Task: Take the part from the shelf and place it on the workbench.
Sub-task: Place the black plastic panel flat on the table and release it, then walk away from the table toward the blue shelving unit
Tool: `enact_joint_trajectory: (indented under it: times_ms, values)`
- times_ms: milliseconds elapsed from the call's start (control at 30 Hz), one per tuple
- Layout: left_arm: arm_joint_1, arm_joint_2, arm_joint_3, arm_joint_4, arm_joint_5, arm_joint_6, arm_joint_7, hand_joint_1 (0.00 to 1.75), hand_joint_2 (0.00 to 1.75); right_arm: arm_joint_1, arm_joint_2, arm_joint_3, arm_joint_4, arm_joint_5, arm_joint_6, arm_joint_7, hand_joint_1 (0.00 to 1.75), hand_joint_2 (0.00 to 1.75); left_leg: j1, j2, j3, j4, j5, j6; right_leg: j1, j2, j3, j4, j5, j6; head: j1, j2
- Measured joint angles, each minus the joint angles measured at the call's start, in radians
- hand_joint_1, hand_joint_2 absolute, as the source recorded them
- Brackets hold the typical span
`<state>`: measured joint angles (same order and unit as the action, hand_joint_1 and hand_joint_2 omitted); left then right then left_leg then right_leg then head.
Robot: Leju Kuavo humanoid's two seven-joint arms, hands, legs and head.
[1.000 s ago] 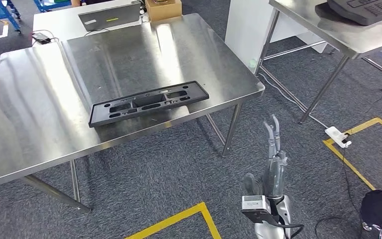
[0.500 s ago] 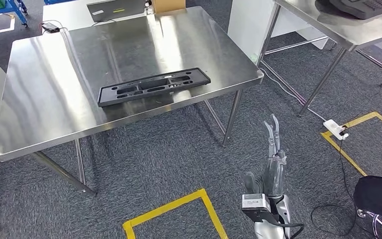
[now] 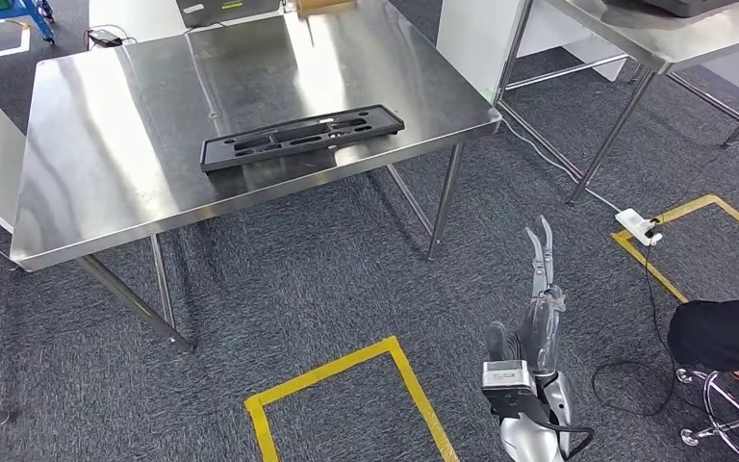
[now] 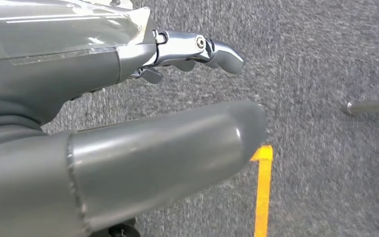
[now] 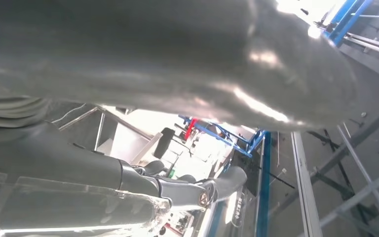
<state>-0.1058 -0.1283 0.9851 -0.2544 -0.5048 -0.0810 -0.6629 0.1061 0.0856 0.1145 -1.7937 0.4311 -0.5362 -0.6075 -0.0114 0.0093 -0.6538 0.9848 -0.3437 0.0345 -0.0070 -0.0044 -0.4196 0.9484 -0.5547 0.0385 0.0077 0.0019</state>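
A: Compared w/ the shots from a sec ago? Whole pic slid, so prob the cam moved, not the stuff. Seeing the steel workbench (image 3: 106, 144) sit higher and further off now, w/ more carpet and the yellow floor tape (image 3: 346, 380) in between.

B: Yep, same read. Looks like backing off from the bench, judging by that. Can make out the black moulded part (image 3: 303, 138) lying flat near the bench's front edge. Same spot on the steel top as before, so prob not touched since.

A: And relative to the fingers (image 3: 542, 252)?

B: Well ahead of those tips and off to their left, nowhere near touching. Belong to the left hand, btw: hanging low over carpet, stretched straight, released, carrying nothing.

A: Right?

B: Going by the wrist cam, right hand slack too. Stretched out, nothing grasped, just some blue metal frames past the tips.

A: So what does that mean for the task?

B: Looks placed already imo: part on the bench, both hands let go. Guessing retreat step, pretty much done. Worth watching the cable and white power strip (image 3: 638, 227) on the floor, ahead and right of the fingers, if stepping more. Can't tell the heading from one shot tho.
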Motion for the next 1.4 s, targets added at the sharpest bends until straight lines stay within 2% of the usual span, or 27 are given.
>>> enact_joint_trajectory:
  times_ms: [67,133,200,233,267,300,333,400,467,533,600,667,733,767,800,833,900,967,1000,1067,1133,1200,1267,1300,1333,1367,1400]
  values:
    - [0.0,0.001,0.001,0.0,-0.001,0.002,0.001,0.0,0.0,-0.002,0.0,-0.005,0.001,-0.01,0.008,-0.001,0.0,0.0,0.007,0.0,-0.009,0.003,-0.001,-0.014,-0.007,-0.001,-0.015,-0.002,0.013,-0.021,-0.001,0.0]
    - [0.001,0.001,0.003,0.0,0.001,0.004,0.002,0.0,0.0,-0.008,0.001,-0.007,0.005,-0.028,0.023,-0.002,0.0,0.0,0.014,-0.003,-0.034,0.062,-0.07,-0.027,-0.016,-0.003,-0.032,-0.003,0.036,-0.042,-0.002,0.0]
    - [0.001,0.001,0.006,0.0,0.005,0.006,0.003,0.0,0.0,-0.016,0.001,-0.007,0.013,-0.05,0.039,-0.002,0.0,0.0,0.02,-0.006,-0.073,0.191,-0.171,-0.039,-0.015,-0.004,-0.054,-0.002,0.055,-0.048,-0.002,0.0]
    - [0.001,0.002,0.007,0.0,0.007,0.006,0.003,0.0,0.0,-0.022,0.001,-0.007,0.019,-0.06,0.045,-0.003,0.0,0.0,0.023,-0.007,-0.087,0.251,-0.196,-0.044,-0.015,-0.004,-0.064,0.0,0.063,-0.045,-0.002,0.0]
    - [0.002,0.003,0.007,0.0,0.009,0.006,0.003,0.0,0.0,-0.027,0.001,-0.008,0.027,-0.069,0.05,-0.003,0.0,0.0,0.027,-0.007,-0.086,0.286,-0.202,-0.049,-0.016,-0.004,-0.072,0.001,0.07,-0.042,-0.002,0.0]
    - [0.003,0.004,0.008,0.0,0.011,0.007,0.002,0.0,0.0,-0.031,0.001,-0.008,0.034,-0.078,0.054,-0.005,0.0,0.0,0.031,-0.007,-0.067,0.282,-0.189,-0.053,-0.018,-0.005,-0.079,0.004,0.076,-0.037,-0.002,0.0]
    - [0.003,0.005,0.008,0.0,0.012,0.007,0.002,0.0,0.0,-0.036,0.001,-0.008,0.041,-0.088,0.058,-0.006,0.0,0.0,0.035,-0.007,-0.027,0.238,-0.167,-0.056,-0.02,-0.005,-0.085,0.007,0.081,-0.033,-0.002,0.0]
    - [0.003,0.006,0.009,0.0,0.011,0.007,-0.001,0.0,0.0,-0.046,0.001,-0.009,0.052,-0.111,0.067,-0.008,0.0,0.0,0.04,-0.008,0.075,0.099,-0.135,-0.059,-0.022,-0.005,-0.097,0.018,0.085,-0.024,-0.002,0.0]
    - [0.003,0.007,0.01,0.0,0.009,0.007,-0.004,0.0,0.0,-0.056,0.001,-0.01,0.059,-0.135,0.074,-0.01,0.0,0.0,0.038,-0.011,0.124,0.02,-0.135,-0.051,-0.018,-0.006,-0.108,0.026,0.089,-0.014,-0.001,0.0]
    - [0.003,0.007,0.012,0.0,0.006,0.007,-0.004,0.0,0.0,-0.062,0.001,-0.011,0.064,-0.151,0.079,-0.011,0.0,0.0,0.031,-0.012,0.121,0.012,-0.137,-0.032,-0.013,-0.005,-0.115,0.025,0.097,0.002,0.003,0.0]
    - [0.002,0.005,0.014,0.0,0.003,0.007,-0.005,0.0,0.0,-0.064,0.0,-0.014,0.067,-0.164,0.083,-0.011,0.0,0.0,0.029,-0.003,0.116,0.002,-0.126,-0.008,-0.013,-0.003,-0.133,0.047,0.086,0.01,0.005,0.0]
    - [0.002,0.004,0.015,0.0,0.002,0.007,-0.004,0.0,0.0,-0.064,-0.001,-0.018,0.071,-0.176,0.089,-0.012,0.0,0.0,0.028,0.009,0.109,-0.005,-0.115,0.01,-0.015,-0.001,-0.185,0.148,0.034,0.004,0.007,0.0]
    - [0.002,0.004,0.018,0.0,0.001,0.007,-0.004,0.0,0.0,-0.061,-0.002,-0.022,0.076,-0.186,0.093,-0.013,0.0,0.0,0.024,0.019,0.1,-0.005,-0.109,0.018,-0.014,0.0,-0.252,0.291,-0.023,-0.001,0.008,0.0]
    - [0.003,0.003,0.02,0.0,0.001,0.007,-0.004,0.0,0.0,-0.06,-0.002,-0.025,0.078,-0.189,0.095,-0.013,0.0,0.0,0.021,0.026,0.097,-0.005,-0.107,0.019,-0.014,0.0,-0.269,0.331,-0.035,0.002,0.008,0.0]
    - [0.003,0.002,0.021,0.0,0.001,0.007,-0.004,0.0,0.0,-0.059,-0.003,-0.027,0.081,-0.192,0.096,-0.014,0.0,0.0,0.019,0.032,0.095,-0.004,-0.105,0.019,-0.014,0.0,-0.265,0.333,-0.032,0.008,0.008,0.0]
    - [0.003,0.001,0.022,0.0,0.0,0.007,-0.004,0.0,0.0,-0.058,-0.003,-0.029,0.083,-0.194,0.097,-0.014,0.0,0.0,0.018,0.039,0.094,-0.004,-0.104,0.019,-0.014,-0.002,-0.239,0.29,-0.014,0.014,0.008,0.0]
    - [0.003,0.0,0.023,0.0,-0.001,0.007,-0.004,0.0,0.0,-0.059,-0.004,-0.032,0.085,-0.201,0.1,-0.016,0.0,0.0,0.014,0.053,0.096,-0.002,-0.104,0.016,-0.011,-0.034,-0.152,0.134,0.036,0.021,0.008,0.0]
    - [0.003,0.0,0.025,0.0,-0.002,0.008,-0.004,0.0,0.0,-0.061,-0.003,-0.032,0.085,-0.207,0.104,-0.019,0.0,0.0,0.008,0.069,0.097,0.001,-0.105,0.007,-0.004,-0.062,-0.103,0.033,0.066,0.012,0.007,0.0]
    - [0.003,0.0,0.026,0.0,-0.002,0.008,-0.004,0.0,0.0,-0.061,-0.004,-0.032,0.085,-0.211,0.107,-0.02,0.0,0.0,0.005,0.077,0.098,0.002,-0.106,0.002,0.0,-0.063,-0.102,0.021,0.07,0.005,0.006,0.0]
    - [0.002,0.0,0.029,0.0,-0.002,0.008,-0.004,0.0,0.0,-0.06,-0.005,-0.034,0.086,-0.218,0.111,-0.022,0.0,0.0,0.008,0.091,0.098,0.004,-0.107,-0.008,-0.004,-0.04,-0.104,0.021,0.078,-0.008,0.005,0.0]
    - [0.002,0.001,0.032,0.0,0.0,0.008,-0.004,0.0,0.0,-0.06,-0.006,-0.036,0.087,-0.224,0.116,-0.024,0.0,0.0,0.015,0.065,0.085,0.04,-0.139,-0.021,-0.013,-0.02,-0.103,0.018,0.088,-0.023,0.004,0.0]
    - [0.004,0.002,0.034,0.001,0.003,0.008,-0.005,0.0,0.0,-0.062,-0.006,-0.036,0.09,-0.23,0.122,-0.028,0.0,0.0,0.021,0.016,0.038,0.153,-0.211,-0.031,-0.015,0.0,-0.107,0.018,0.094,-0.032,0.004,0.0]
    - [0.008,0.002,0.037,0.001,0.006,0.009,-0.005,0.0,0.0,-0.062,-0.006,-0.036,0.096,-0.239,0.127,-0.031,0.0,0.0,0.023,-0.002,-0.015,0.271,-0.26,-0.036,-0.013,0.021,-0.113,0.022,0.097,-0.035,0.004,0.0]
    - [0.01,0.002,0.038,0.001,0.008,0.009,-0.005,0.0,0.0,-0.062,-0.006,-0.037,0.1,-0.244,0.129,-0.033,0.0,0.0,0.023,-0.003,-0.022,0.286,-0.255,-0.036,-0.013,0.033,-0.115,0.024,0.097,-0.036,0.004,0.0]
    - [0.01,0.002,0.04,0.001,0.01,0.01,-0.005,0.0,0.0,-0.063,-0.006,-0.037,0.103,-0.25,0.129,-0.034,0.0,0.0,0.024,-0.006,-0.011,0.263,-0.231,-0.035,-0.012,0.047,-0.117,0.027,0.097,-0.036,0.004,0.0]
    - [0.01,0.003,0.041,0.001,0.012,0.011,-0.006,0.0,0.0,-0.065,-0.007,-0.037,0.107,-0.254,0.13,-0.036,0.0,0.0,0.025,-0.013,0.016,0.206,-0.194,-0.033,-0.012,0.059,-0.117,0.031,0.097,-0.036,0.004,0.0]
    - [0.01,0.003,0.044,0.001,0.012,0.011,-0.006,0.0,0.0,-0.068,-0.007,-0.037,0.11,-0.258,0.13,-0.037,0.0,0.0,0.027,-0.034,0.049,0.137,-0.162,-0.03,-0.013,0.072,-0.118,0.033,0.097,-0.034,0.004,0.0]
